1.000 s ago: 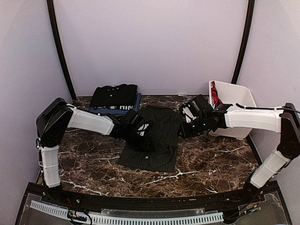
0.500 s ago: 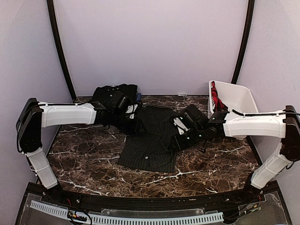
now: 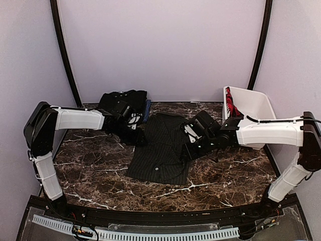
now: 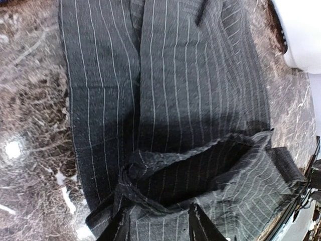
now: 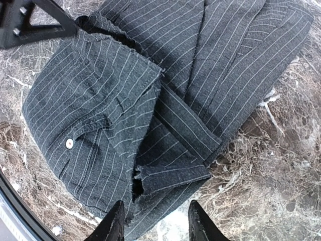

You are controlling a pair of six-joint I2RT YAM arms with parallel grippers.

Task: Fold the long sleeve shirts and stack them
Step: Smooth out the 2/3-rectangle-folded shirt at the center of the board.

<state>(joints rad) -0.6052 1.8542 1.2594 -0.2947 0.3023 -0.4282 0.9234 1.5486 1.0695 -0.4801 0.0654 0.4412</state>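
Note:
The black pinstriped long sleeve shirt point(image 3: 160, 156) lies folded in the middle of the marble table point(image 3: 90, 165). My left gripper point(image 3: 135, 122) hangs over the middle of its left edge, open. In the left wrist view its fingers point(image 4: 118, 228) straddle a puckered fold of the pinstriped cloth point(image 4: 190, 75) without pinching it. My right gripper point(image 3: 189, 143) is at the shirt's right edge, open. In the right wrist view the folded shirt point(image 5: 125, 90), with a buttoned cuff point(image 5: 69, 143), lies just beyond the fingertips point(image 5: 114, 226). A black shirt point(image 3: 134, 96) with white print lies folded on a blue shirt point(image 3: 147, 108) at the back left.
A white plastic basket point(image 3: 261, 103) stands at the back right with a red item point(image 3: 229, 103) inside. Dark curved posts and pale walls close the table on three sides. Bare marble lies in front of the shirt and to its left and right.
The left gripper pulled back from the shirt's middle to the middle of its left edge. The right gripper moved slightly left over the shirt's right edge. Both grippers' jaws spread wider.

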